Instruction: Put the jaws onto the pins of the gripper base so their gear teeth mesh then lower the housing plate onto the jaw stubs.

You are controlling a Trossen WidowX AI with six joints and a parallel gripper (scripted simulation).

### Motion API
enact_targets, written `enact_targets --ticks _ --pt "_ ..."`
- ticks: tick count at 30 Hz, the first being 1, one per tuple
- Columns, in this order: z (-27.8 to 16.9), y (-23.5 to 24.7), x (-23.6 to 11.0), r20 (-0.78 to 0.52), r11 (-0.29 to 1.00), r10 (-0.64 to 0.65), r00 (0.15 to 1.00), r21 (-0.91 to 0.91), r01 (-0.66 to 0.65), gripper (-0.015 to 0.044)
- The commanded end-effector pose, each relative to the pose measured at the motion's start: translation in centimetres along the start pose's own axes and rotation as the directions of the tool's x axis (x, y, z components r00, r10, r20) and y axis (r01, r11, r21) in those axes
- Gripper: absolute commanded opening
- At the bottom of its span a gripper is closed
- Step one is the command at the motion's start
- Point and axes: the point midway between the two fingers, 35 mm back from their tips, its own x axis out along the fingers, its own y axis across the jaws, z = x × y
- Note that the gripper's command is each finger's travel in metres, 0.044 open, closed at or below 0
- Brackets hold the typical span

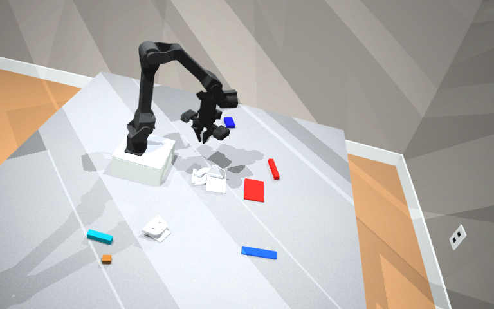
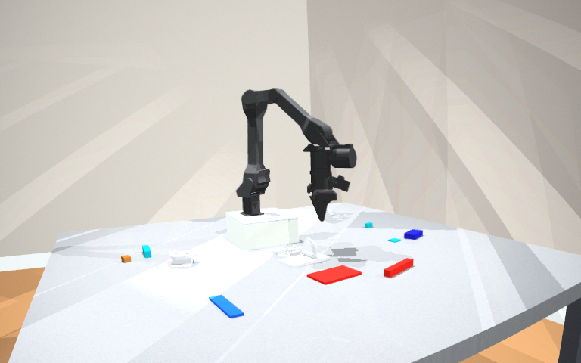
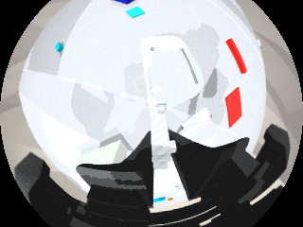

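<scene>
My gripper (image 1: pixel 204 137) hangs above the table, behind the white gripper base (image 1: pixel 213 179), which has a white jaw part leaning on it. The gripper is shut on a white jaw (image 3: pixel 161 127); in the wrist view it is a long pale piece running out from between the fingers. In the top and exterior views the held jaw is hard to tell from the white table. The gripper also shows in the exterior view (image 2: pixel 321 215), a little above the base (image 2: pixel 299 254). The white housing plate (image 1: pixel 156 227) with two holes lies apart at the front left.
The arm's white pedestal (image 1: pixel 143 160) stands left of the base. A red plate (image 1: pixel 253 189) and a red bar (image 1: pixel 273 168) lie right of it. A blue block (image 1: pixel 229 122), a blue flat bar (image 1: pixel 258 252), a cyan bar (image 1: pixel 100 236) and an orange cube (image 1: pixel 106 259) are scattered.
</scene>
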Motion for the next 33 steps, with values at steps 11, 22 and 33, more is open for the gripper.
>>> enact_targets --ticks 11,22,33 --pt "-0.1 0.6 0.0 0.004 0.988 -0.006 1.000 0.153 0.005 0.0037" --pt "0.0 0.5 1.8 0.004 0.988 -0.006 1.000 0.153 0.005 0.0037" --pt "0.0 0.5 3.6 0.003 0.988 -0.006 1.000 0.153 0.005 0.0037"
